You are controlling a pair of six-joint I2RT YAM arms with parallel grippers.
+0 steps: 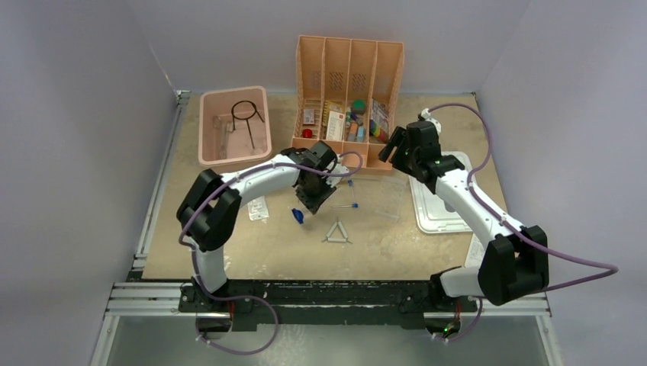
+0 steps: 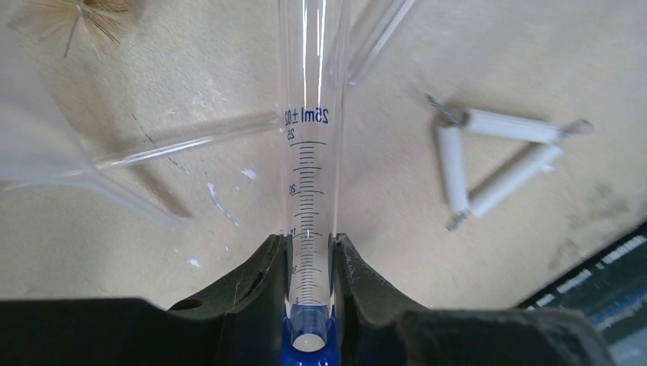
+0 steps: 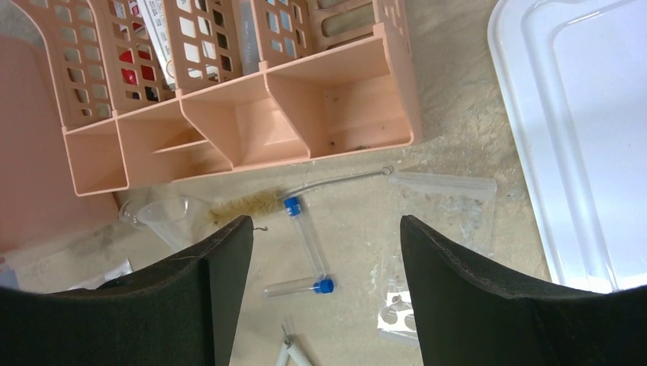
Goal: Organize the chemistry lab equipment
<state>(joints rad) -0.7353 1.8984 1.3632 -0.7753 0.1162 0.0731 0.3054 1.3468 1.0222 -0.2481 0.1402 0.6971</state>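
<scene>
My left gripper [image 2: 309, 240] is shut on a clear 25 ml graduated cylinder [image 2: 311, 152] near its blue base [image 1: 297, 216], over the table's middle [image 1: 311, 200]. A white triangle [image 2: 496, 164] lies just to the right of it [image 1: 336, 233]. My right gripper [image 3: 326, 229] is open and empty, above the table in front of the orange organizer [image 1: 393, 149]. Two blue-capped tubes [image 3: 305, 236] lie below it, touching at one end. A clear tube rack [image 1: 378, 198] lies flat to their right. A black wire tripod [image 1: 246, 114] sits in the pink bin [image 1: 210, 133].
The orange divider organizer [image 1: 347, 76] stands at the back. A white lid [image 1: 442, 194] lies at the right. A bristle brush [image 3: 244, 204] and a clear funnel [image 3: 164, 217] lie in front of the organizer. A clear packet [image 1: 258, 207] lies under my left arm.
</scene>
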